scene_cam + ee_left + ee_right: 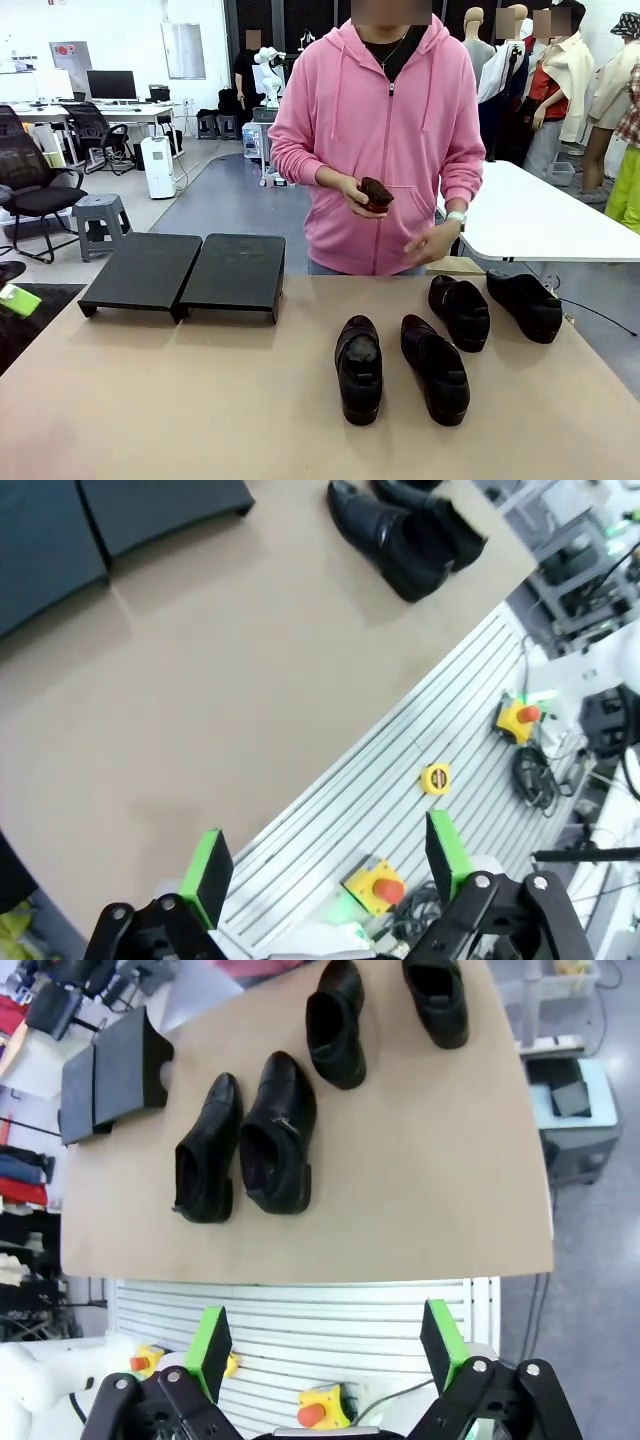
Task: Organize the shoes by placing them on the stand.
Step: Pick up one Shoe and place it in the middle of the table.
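Note:
Several black glossy loafers lie on the tan table right of centre: one pair (359,368) in front, toes away from me, and another pair (459,311) behind it to the right. The stand (180,272), two flat black platforms side by side, sits bare at the far left. In the right wrist view the shoes (278,1140) lie far ahead of my open right gripper (326,1345), with the stand (115,1080) to their left. My left gripper (328,865) is open over the table's near edge, with two shoes (400,530) and the stand (100,520) well beyond it.
A person in a pink hoodie stands at the far side and holds a small dark brown object (376,193) in one hand. A slotted aluminium base (400,780) with yellow stop buttons lies below the table's near edge. A white table (530,215) stands at the back right.

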`<state>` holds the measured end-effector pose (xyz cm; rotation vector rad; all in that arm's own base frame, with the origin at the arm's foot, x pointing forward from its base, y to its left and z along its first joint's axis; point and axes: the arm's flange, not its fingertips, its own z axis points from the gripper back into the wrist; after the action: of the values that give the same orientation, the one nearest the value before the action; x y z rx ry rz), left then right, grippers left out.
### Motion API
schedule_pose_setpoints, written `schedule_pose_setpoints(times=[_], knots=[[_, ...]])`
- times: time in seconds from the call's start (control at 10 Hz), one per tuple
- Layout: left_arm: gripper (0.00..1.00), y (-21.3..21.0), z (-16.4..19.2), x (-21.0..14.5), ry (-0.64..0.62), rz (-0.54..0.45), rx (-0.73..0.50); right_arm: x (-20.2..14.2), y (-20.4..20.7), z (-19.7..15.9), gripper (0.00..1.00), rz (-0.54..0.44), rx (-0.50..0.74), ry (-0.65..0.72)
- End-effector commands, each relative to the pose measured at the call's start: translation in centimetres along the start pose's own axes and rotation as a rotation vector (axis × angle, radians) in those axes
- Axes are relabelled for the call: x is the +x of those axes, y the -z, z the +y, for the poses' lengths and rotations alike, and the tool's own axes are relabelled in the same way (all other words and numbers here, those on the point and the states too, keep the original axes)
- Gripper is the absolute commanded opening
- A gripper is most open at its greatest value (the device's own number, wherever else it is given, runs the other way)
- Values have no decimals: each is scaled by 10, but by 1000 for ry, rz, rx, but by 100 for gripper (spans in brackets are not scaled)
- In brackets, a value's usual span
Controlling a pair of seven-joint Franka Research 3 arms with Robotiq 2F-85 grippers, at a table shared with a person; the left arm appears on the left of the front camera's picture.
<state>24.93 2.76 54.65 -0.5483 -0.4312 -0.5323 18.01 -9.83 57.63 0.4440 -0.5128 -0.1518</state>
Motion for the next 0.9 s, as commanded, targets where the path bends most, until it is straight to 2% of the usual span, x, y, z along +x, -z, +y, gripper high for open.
schedule_pose_setpoints(times=[0.0, 0.6, 0.8], knots=[[100, 3, -8, 7, 15, 8, 7, -4, 3, 17, 100, 33, 16, -58], [100, 3, -8, 7, 15, 8, 7, -3, 6, 19, 100, 33, -7, -47], [100, 3, -8, 7, 15, 8, 7, 39, 79, 70, 100, 45, -34, -198]])
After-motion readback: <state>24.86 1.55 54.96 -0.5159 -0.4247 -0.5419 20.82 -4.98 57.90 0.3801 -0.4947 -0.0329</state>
